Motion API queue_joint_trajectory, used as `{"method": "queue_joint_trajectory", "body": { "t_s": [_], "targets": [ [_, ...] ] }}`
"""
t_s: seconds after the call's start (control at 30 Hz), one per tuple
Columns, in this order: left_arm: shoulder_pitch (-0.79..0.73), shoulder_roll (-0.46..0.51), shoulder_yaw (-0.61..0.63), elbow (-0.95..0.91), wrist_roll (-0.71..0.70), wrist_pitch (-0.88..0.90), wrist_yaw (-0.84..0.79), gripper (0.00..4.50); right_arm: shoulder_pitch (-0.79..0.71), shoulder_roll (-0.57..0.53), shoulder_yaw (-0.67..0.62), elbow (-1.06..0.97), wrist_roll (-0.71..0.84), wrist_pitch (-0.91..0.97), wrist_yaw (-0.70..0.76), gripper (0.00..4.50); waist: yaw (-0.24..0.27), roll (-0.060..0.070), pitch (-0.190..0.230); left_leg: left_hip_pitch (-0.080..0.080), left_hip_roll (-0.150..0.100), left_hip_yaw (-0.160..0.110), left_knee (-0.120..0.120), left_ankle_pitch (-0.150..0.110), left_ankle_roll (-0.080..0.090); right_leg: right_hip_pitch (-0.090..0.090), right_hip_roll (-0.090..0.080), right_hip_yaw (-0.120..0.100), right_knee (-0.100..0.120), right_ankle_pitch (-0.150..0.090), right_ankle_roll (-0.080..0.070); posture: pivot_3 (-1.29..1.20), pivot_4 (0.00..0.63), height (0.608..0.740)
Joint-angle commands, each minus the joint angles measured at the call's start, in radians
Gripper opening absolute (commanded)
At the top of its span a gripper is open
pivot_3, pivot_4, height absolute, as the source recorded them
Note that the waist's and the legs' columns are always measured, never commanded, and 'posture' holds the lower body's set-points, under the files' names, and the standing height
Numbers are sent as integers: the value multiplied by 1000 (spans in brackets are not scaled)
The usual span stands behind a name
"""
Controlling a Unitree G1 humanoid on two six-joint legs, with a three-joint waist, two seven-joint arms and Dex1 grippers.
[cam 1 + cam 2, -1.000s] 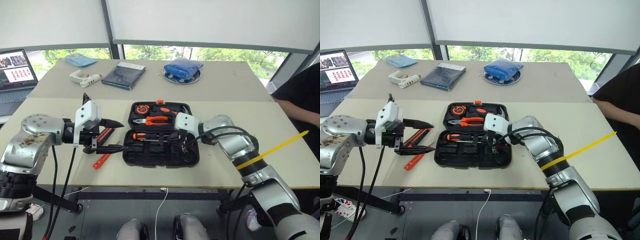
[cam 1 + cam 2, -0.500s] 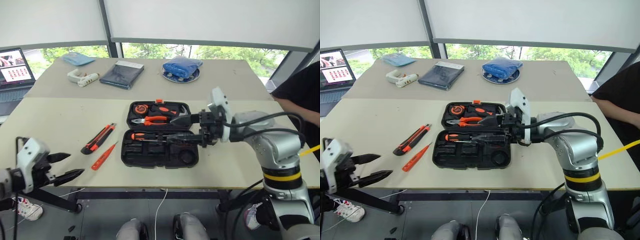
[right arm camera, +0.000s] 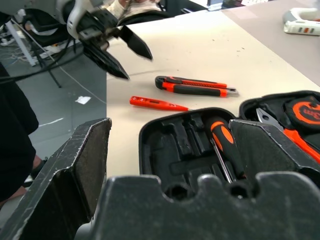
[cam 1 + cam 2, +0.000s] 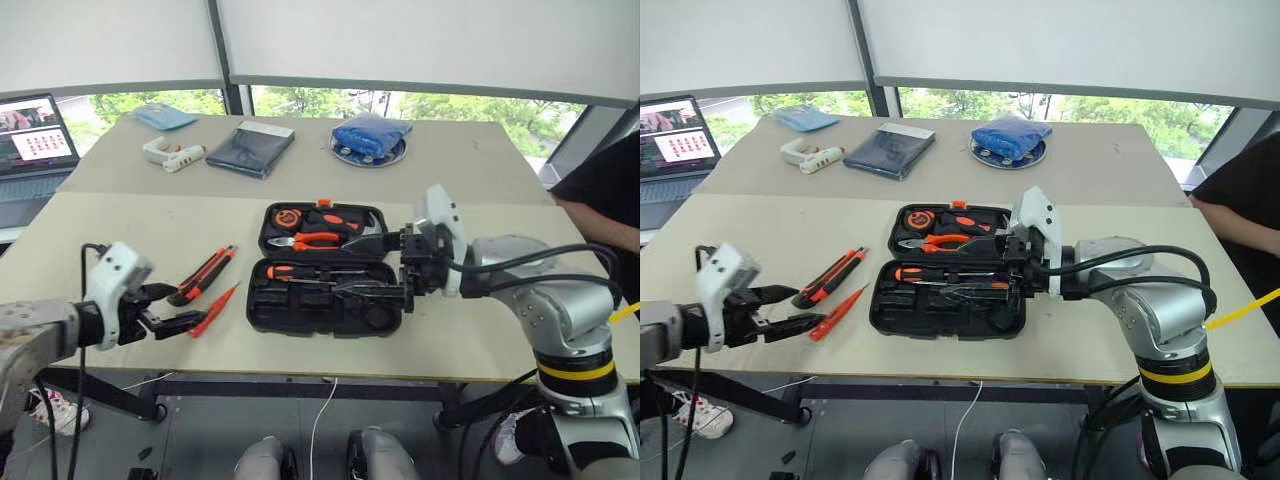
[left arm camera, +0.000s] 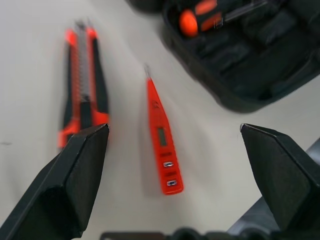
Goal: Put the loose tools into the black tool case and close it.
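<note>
The black tool case (image 4: 300,312) lies open in the middle of the table. Two orange-and-black screwdrivers rest in its near half; pliers (image 4: 312,240) and a tape measure (image 4: 289,217) sit in the far half. Left of the case lie the utility knife (image 4: 205,273) and the slim orange tester screwdriver (image 4: 214,309). My left gripper (image 4: 190,305) hovers open and empty just left of the tester (image 5: 161,137), beside the knife (image 5: 82,95). My right gripper (image 4: 345,265) hangs open and empty over the case's right side, pointing left across it.
A laptop (image 4: 30,140) stands at the far left. On the back table are a dark flat pouch (image 4: 250,148), a white handheld tool (image 4: 172,153) and a blue bundle on a plate (image 4: 368,135). A person in black (image 4: 600,190) is at the right edge.
My right gripper lifted out of the case's near half and opened. My left arm swung away from the knife, down past the table's front edge, then came back beside the tester.
</note>
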Motion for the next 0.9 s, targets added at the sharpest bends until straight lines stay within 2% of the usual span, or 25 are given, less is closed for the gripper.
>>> {"method": "queue_joint_trajectory", "body": {
  "t_s": [0.03, 0.17, 0.37, 0.47, 0.63, 0.67, 0.7, 0.77, 0.8, 0.87, 0.9],
  "targets": [
    [-112, 23, -108, 34, 33, 75, 60, 4500, 6, -16, -37, -71, 52, -2, -24, 4401, -2, 0, 0, 0, 0, 0, 0, 0, 0, 0, 1, 0, 0, 0, 0, 0, 150, 718],
    [-173, 26, -241, 105, 91, 20, 44, 4500, 21, -25, -50, -93, 75, 4, -63, 4401, -2, 0, 0, 1, 0, 0, 0, 0, -1, 0, 1, 1, 0, -3, 4, 0, 150, 718],
    [-264, -27, -428, 230, 173, -68, -2, 4500, 59, -45, -53, -129, 101, 6, -100, 4401, 5, 0, 0, 1, 0, 1, 0, 0, -1, 1, 0, 1, 0, -2, 4, 0, 150, 718],
    [-320, -52, -502, 305, 235, -108, -5, 3778, 65, -62, -54, -141, 115, 7, -101, 4500, 17, 1, -1, 2, -1, 1, 0, 0, -1, 2, -2, 0, 0, -2, 4, 0, 150, 718],
    [-361, -65, -519, 377, 264, -135, -55, 2028, 71, -103, -57, -161, 144, 2, -83, 4500, 26, 1, -1, 4, -1, 0, 1, 1, -1, 4, -3, 1, 0, -2, 5, 0, 150, 718],
    [-366, -58, -509, 377, 251, -135, -83, 1506, 78, -115, -58, -165, 150, 1, -76, 4500, 26, 1, -1, 5, -1, 0, 1, 1, -1, 5, -3, 1, 0, -2, 5, 0, 150, 718],
    [-371, -53, -501, 377, 244, -135, -104, 1409, 82, -124, -59, -168, 154, 0, -71, 4500, 25, 1, -1, 5, -1, 0, 1, 1, -1, 5, -3, 1, 0, -2, 5, 0, 150, 718],
    [-396, -26, -492, 384, 238, -157, -169, 639, 91, -146, -61, -170, 169, 7, -59, 4500, 24, 1, -1, 4, -1, 0, 1, 0, 0, 4, -3, 1, 0, -2, 5, 0, 150, 718],
    [-421, -1, -491, 395, 242, -187, -219, 441, 98, -161, -63, -172, 182, 16, -51, 4500, 24, 1, -1, 4, -1, 0, 1, 3, 5, 4, -3, 1, 0, -2, 5, 0, 150, 718],
    [-465, 35, -494, 419, 257, -265, -309, 443, 107, -187, -66, -173, 204, 23, -36, 4500, 23, 0, -1, 1, 0, 0, 1, 4, 8, 2, -2, 0, 0, -2, 4, 0, 150, 718],
    [-534, 46, -508, 453, 266, -409, -444, 442, 117, -204, -68, -175, 198, 14, -30, 4500, 23, -1, 0, 0, 0, 0, 1, 5, 8, 1, -2, 0, 0, -2, 4, 0, 150, 718]
  ]
}}
